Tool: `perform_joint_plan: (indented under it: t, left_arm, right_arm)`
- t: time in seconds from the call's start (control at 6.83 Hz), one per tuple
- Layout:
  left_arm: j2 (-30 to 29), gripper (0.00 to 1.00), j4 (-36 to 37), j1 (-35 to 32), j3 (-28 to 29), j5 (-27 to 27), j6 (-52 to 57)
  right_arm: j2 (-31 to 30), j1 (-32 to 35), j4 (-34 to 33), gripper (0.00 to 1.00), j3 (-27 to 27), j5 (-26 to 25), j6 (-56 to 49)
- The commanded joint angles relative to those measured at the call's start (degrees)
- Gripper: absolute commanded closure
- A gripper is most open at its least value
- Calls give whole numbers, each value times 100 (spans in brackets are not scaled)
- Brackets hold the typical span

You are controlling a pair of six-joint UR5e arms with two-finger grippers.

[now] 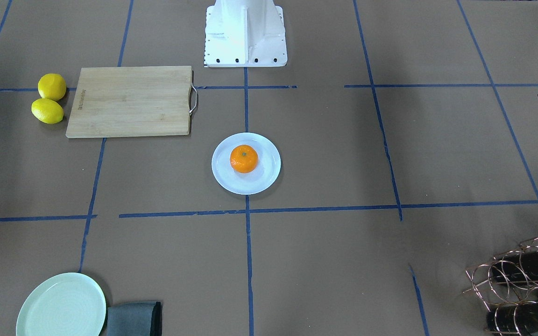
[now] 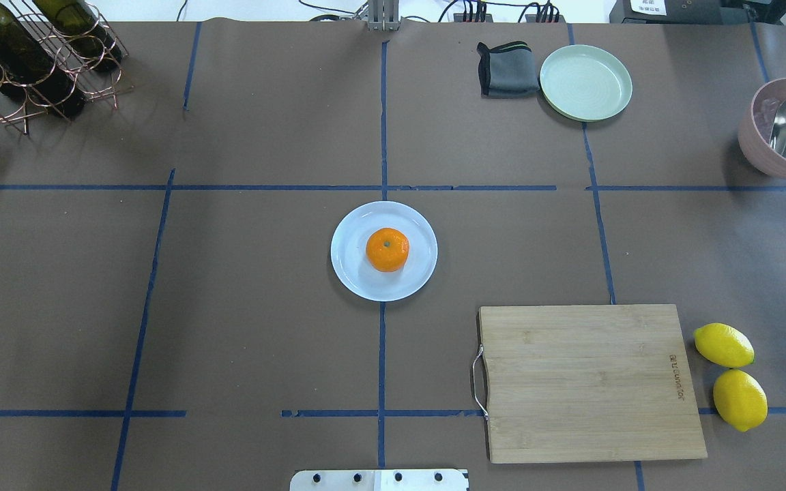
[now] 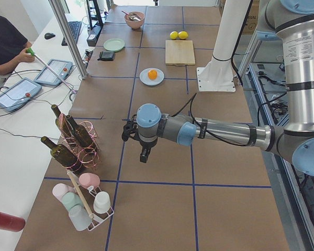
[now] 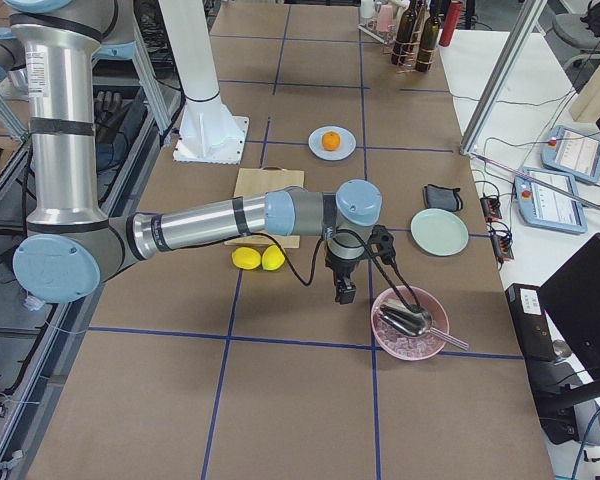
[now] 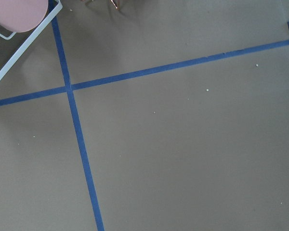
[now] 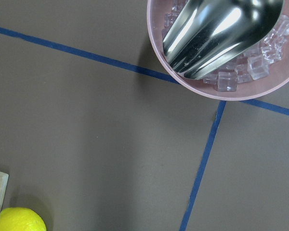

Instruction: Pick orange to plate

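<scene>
1. Your left gripper (image 3: 144, 155) hangs near the wine-bottle rack (image 3: 79, 140); its fingers are spread.
2. The orange (image 2: 387, 249) sits on the bluish-white plate (image 2: 352, 273) at mid-table, so placing looks done.
3. Your right gripper (image 4: 342, 291) hovers beside the ice bowl (image 2: 751, 140), its fingers open; you likely need only confirm and stop.

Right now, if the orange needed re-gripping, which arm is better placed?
Left, marginally. The orange already sits on the plate, both grippers far off. Bare table lies between the left gripper and it; the right gripper hangs by the lemons and bowl.
</scene>
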Motion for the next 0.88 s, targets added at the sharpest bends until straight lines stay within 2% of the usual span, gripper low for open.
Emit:
perform_joint_plan:
  t: [0.0,0.73]
  left_arm:
    - [-22,0,960,-678,63,43,1060]
    - [85,0,937,-699,46,96,1363]
  right_arm:
    - [-24,0,34,0,-90,48,50]
    - [90,0,34,0,-90,48,68]
